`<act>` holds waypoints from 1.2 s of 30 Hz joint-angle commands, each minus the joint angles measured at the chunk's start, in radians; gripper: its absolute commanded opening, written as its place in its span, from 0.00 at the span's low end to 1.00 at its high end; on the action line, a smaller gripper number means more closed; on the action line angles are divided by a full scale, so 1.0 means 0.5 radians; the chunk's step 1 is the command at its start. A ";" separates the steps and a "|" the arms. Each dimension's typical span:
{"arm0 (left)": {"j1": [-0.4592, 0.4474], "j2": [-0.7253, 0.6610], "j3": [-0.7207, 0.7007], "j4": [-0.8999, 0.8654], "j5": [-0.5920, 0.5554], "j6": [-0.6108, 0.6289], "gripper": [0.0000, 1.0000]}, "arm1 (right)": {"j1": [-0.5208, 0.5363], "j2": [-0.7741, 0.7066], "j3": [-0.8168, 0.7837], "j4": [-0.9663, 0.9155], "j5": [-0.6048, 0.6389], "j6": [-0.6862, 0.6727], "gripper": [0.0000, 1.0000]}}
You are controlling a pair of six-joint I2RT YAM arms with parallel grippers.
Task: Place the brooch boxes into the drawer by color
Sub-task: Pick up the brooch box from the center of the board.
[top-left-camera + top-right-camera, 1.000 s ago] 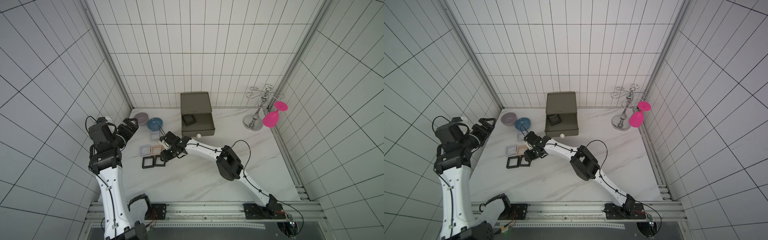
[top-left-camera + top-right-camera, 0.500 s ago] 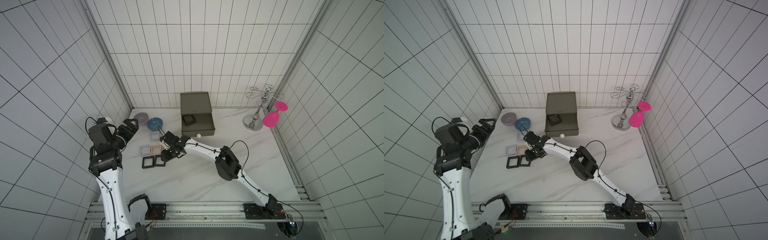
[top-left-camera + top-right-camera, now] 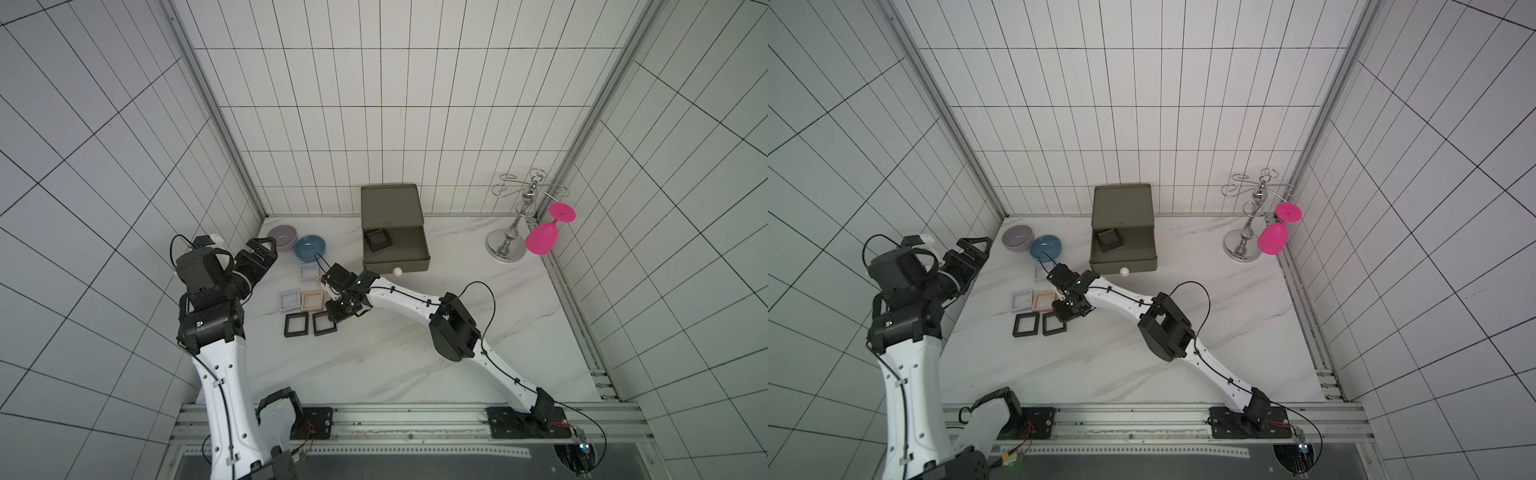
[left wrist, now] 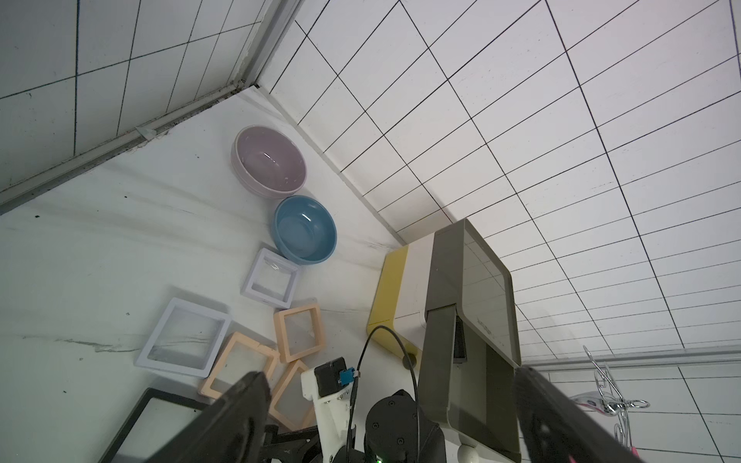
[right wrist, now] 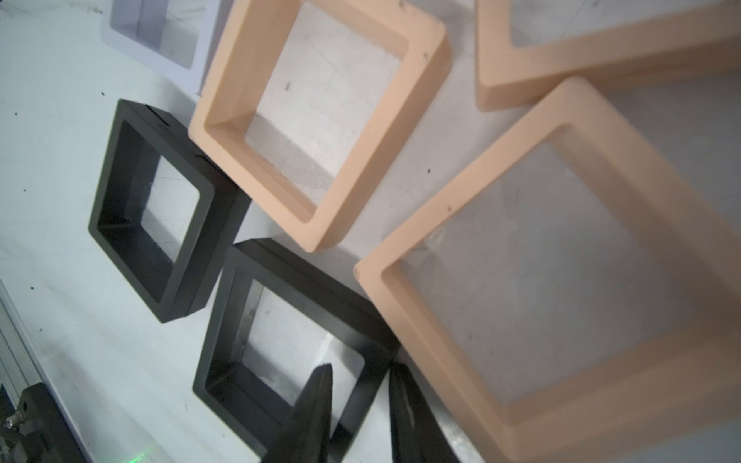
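Note:
Two black brooch boxes point(image 3: 296, 325) lie side by side on the marble. My right gripper point(image 5: 361, 366) is down on the right-hand one point(image 5: 296, 262), one finger inside its clear window and one outside, pinching its side wall. Peach boxes point(image 4: 298, 332) and lavender-white boxes point(image 4: 184, 338) lie just behind them. The drawer chest point(image 3: 390, 205) stands at the back wall. Its olive-grey top tier point(image 3: 424, 249) is pulled out with a black box point(image 3: 377, 240) inside. My left gripper point(image 3: 264, 245) hovers open near the left wall, holding nothing.
A lilac bowl point(image 3: 282, 237) and a blue bowl point(image 3: 311, 248) sit in the back left corner beside the boxes. A chrome glass rack point(image 3: 515, 232) with a pink glass point(image 3: 542, 241) hanging from it stands at the back right.
The right gripper's jaws have narrowed around the black box's wall, and the hand has shifted slightly to the right, the box moving with it. The left arm has barely moved.

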 commanded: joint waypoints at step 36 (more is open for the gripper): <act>0.009 -0.035 -0.010 0.056 0.062 0.016 0.99 | -0.061 -1.370 -0.972 -0.080 0.429 -0.207 0.06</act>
